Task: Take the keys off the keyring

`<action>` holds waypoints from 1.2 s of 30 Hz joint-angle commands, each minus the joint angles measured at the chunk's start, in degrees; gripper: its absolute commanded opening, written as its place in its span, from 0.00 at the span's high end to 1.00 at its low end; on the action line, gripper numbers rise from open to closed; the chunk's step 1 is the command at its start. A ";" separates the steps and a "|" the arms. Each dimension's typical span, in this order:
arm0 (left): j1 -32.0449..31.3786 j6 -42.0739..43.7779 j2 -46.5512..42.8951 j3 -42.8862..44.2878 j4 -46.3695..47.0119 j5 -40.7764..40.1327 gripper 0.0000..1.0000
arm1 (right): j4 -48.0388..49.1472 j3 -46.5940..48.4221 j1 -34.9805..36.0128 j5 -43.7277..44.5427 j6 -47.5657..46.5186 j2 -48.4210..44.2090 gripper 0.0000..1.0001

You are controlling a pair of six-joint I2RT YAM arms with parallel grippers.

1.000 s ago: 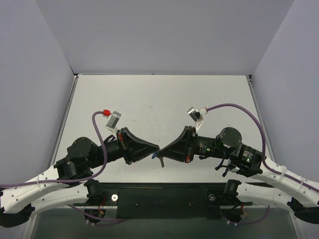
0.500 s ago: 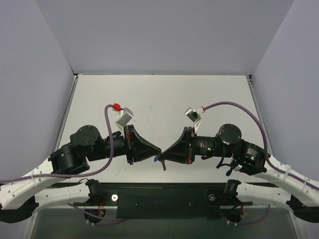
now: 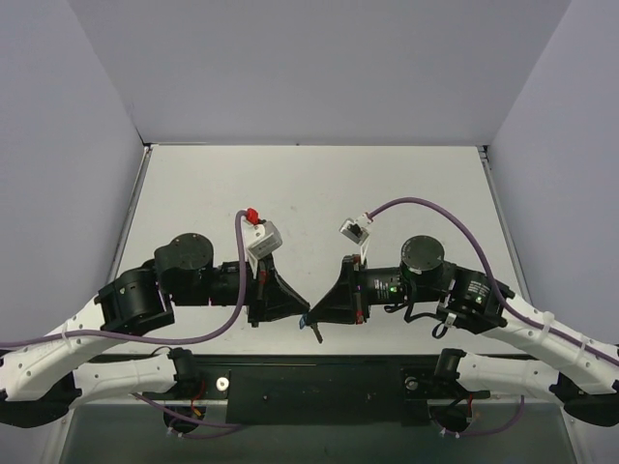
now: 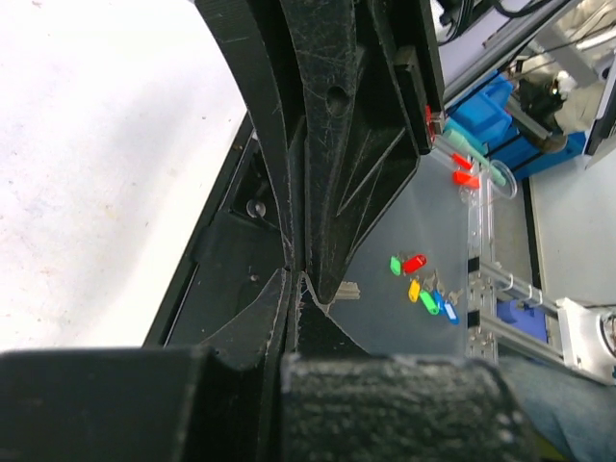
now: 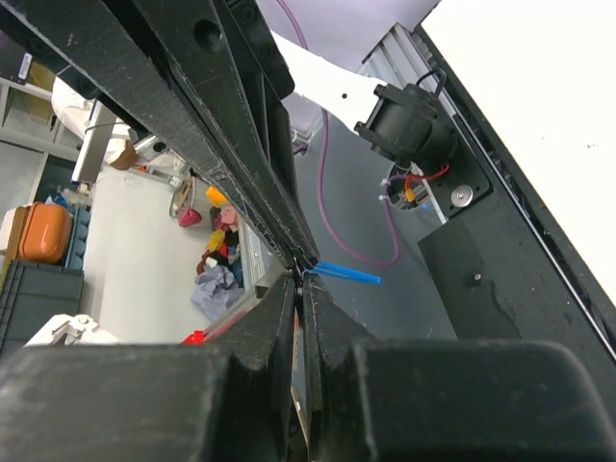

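Note:
My two grippers meet tip to tip high above the table's near edge. The left gripper [image 3: 304,311] is shut, and its own view shows a thin silver wire of the keyring [image 4: 313,289] leaving its tips [image 4: 293,277]. A small silver key [image 4: 346,290] hangs from that wire beside the right gripper's finger. The right gripper [image 3: 315,313] is shut too, with the keyring's blue tag [image 5: 347,274] sticking out sideways at its tips [image 5: 303,280]. From above, the key [image 3: 315,331] is a dark sliver dangling under the meeting point. The part pinched between the right fingers is hidden.
The white table [image 3: 309,193] stretches away behind the grippers, walled in grey on three sides. A black base plate [image 3: 319,382] runs along the near edge. Purple cables [image 3: 455,215] loop over both wrists. Beyond the edge lie several coloured tags [image 4: 423,284] on a lower surface.
Both arms have drawn inward and rolled their wrists, and the wrist cameras swung toward the centre. The meeting point has dropped slightly toward the near edge. Both grippers stayed shut.

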 commanded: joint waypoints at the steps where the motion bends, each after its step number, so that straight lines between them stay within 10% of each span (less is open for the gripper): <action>1: -0.73 5.37 3.08 4.55 -6.83 8.58 1.00 | 3.76 3.76 -0.49 2.55 -0.42 1.76 1.00; 18: -0.65 6.70 8.28 5.44 -10.89 4.82 1.00 | 3.14 3.24 -0.41 0.79 0.28 4.49 1.00; 27: -0.12 -0.16 1.60 2.19 -2.02 -7.05 0.50 | 4.98 1.39 -0.41 1.58 0.46 2.82 1.00; 36: -0.03 -6.66 -4.29 -1.94 9.13 -11.28 0.43 | 6.13 0.78 -0.41 2.55 0.90 1.85 1.00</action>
